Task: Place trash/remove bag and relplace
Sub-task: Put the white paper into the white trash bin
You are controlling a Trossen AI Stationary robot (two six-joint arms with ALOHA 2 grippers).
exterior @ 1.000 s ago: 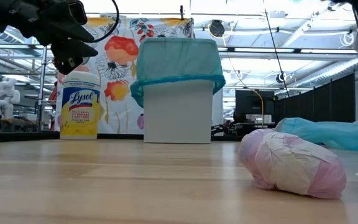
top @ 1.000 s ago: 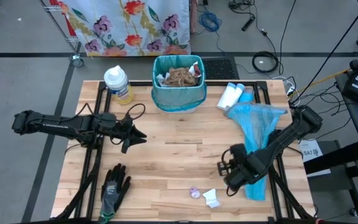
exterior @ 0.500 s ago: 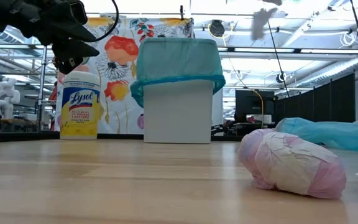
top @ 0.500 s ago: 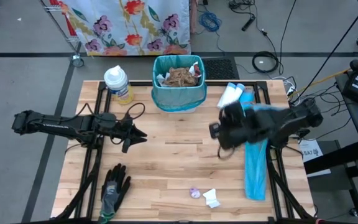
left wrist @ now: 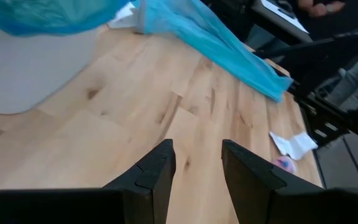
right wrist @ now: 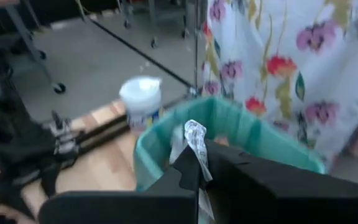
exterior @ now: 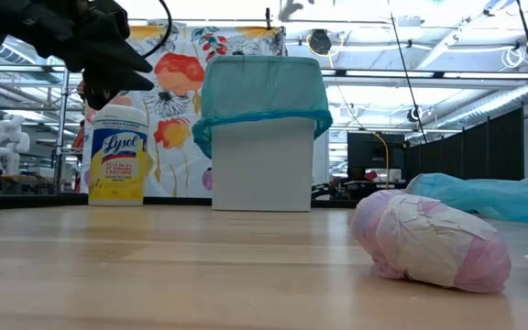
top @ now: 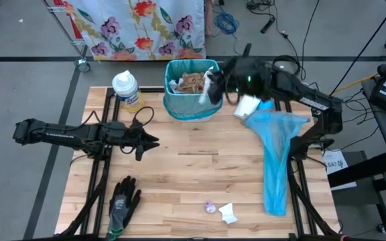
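Note:
The white bin [top: 193, 100] with a teal bag over its rim [exterior: 264, 92] stands at the table's far edge, filled with crumpled brown and white trash [top: 191, 82]. My right gripper [top: 212, 86] hangs over the bin's right rim, shut on a white tissue scrap [right wrist: 195, 138]. A purple wrapper ball [top: 210, 207] and a white tissue [top: 228, 213] lie near the front edge; the ball [exterior: 429, 240] shows large in the low view. My left gripper [top: 149, 142] waits open above the table's left half, nothing between its fingers [left wrist: 157, 174]. My right gripper pinches the white tissue scrap between its two shut fingers; the scrap's free end [right wrist: 196, 134] sticks out past the fingertips. The fingers reach in nearly level from the table's right. The scrap [top: 206, 87] is lifted clear, above the bin's right rim.
A spare blue bag [top: 273, 154] lies spread along the right side. Two white bottles [top: 248, 104] lie beside the bin, a Lysol tub [top: 126, 90] stands to its left, and a black-and-grey glove [top: 122, 201] lies at the front left. Bare wood fills the middle.
My right gripper has risen from low over the table's front right and swung toward the far edge to the bin's right rim, rolling its wrist as it went and staying shut. The trash on the table has not moved.

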